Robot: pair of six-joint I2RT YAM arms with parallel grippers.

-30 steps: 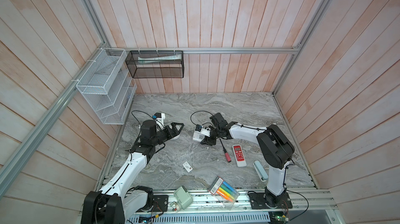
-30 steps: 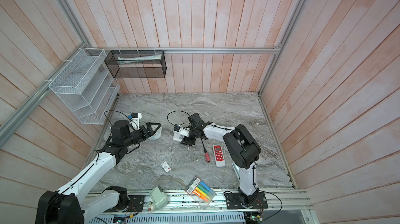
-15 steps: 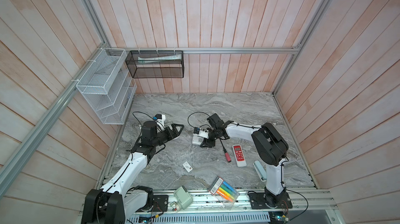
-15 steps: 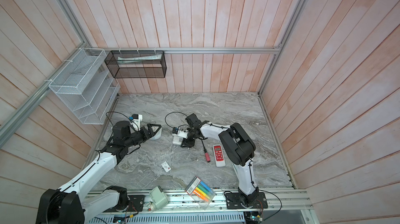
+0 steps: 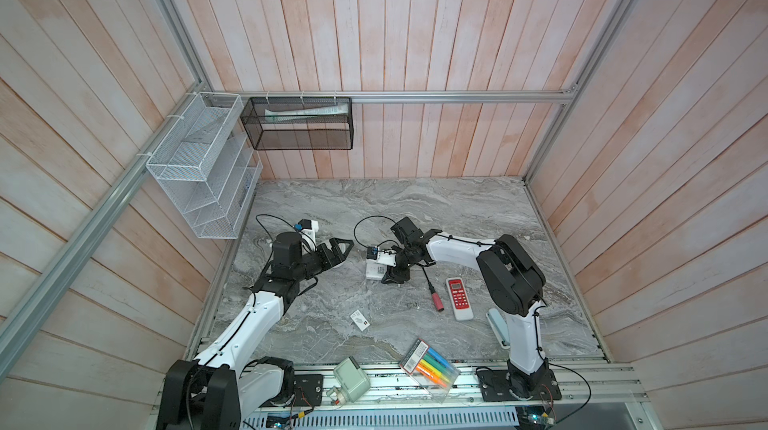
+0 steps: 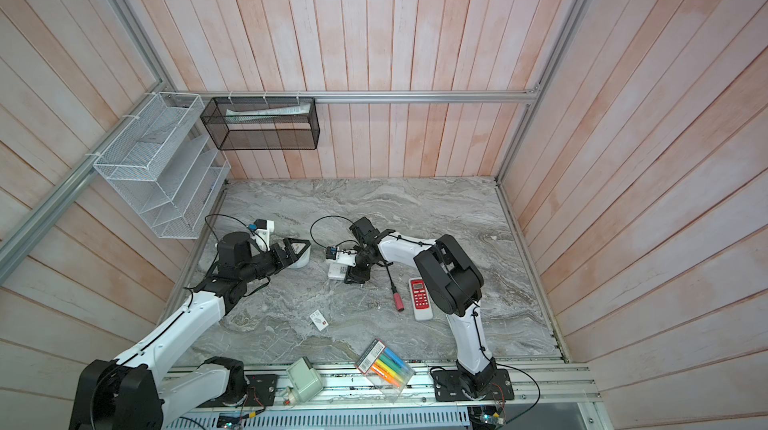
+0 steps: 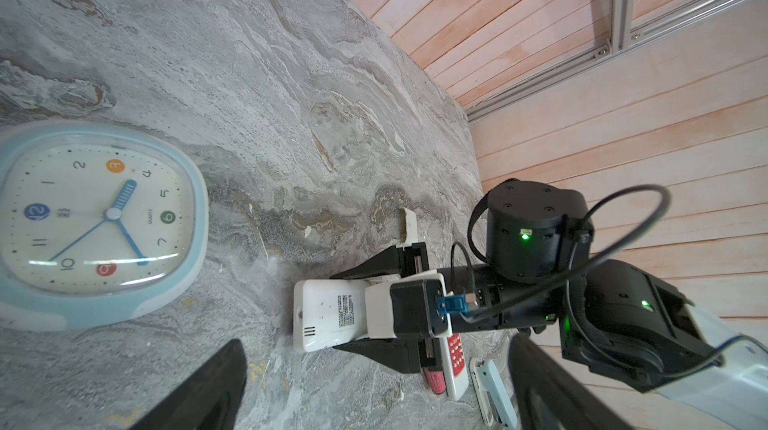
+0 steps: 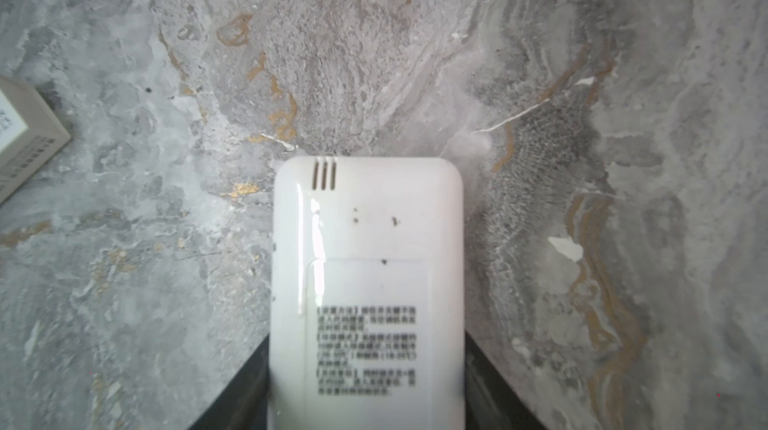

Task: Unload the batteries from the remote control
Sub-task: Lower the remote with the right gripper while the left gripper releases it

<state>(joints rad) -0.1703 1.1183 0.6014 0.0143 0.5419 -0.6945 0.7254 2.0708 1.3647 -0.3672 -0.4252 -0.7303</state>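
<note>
On the desk (image 5: pixel 415 207), the clock (image 7: pixel 95 220) lies at the left. The remote control (image 5: pixel 375 272) lies back-up near the middle, between the right claw's (image 7: pixel 334 311) jaws. To its right lie a screwdriver (image 5: pixel 436 301), then a second remote (image 5: pixel 459 298). A small white box lies nearer the front, and a marker pack (image 5: pixel 430 369) overhangs the front edge.

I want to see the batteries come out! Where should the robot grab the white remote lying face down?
Probably by its two long straight edges, from above. The white remote lies flat, back up, on the table, so those parallel sides are what a gripper can pinch; the right gripper sits astride them.
</note>
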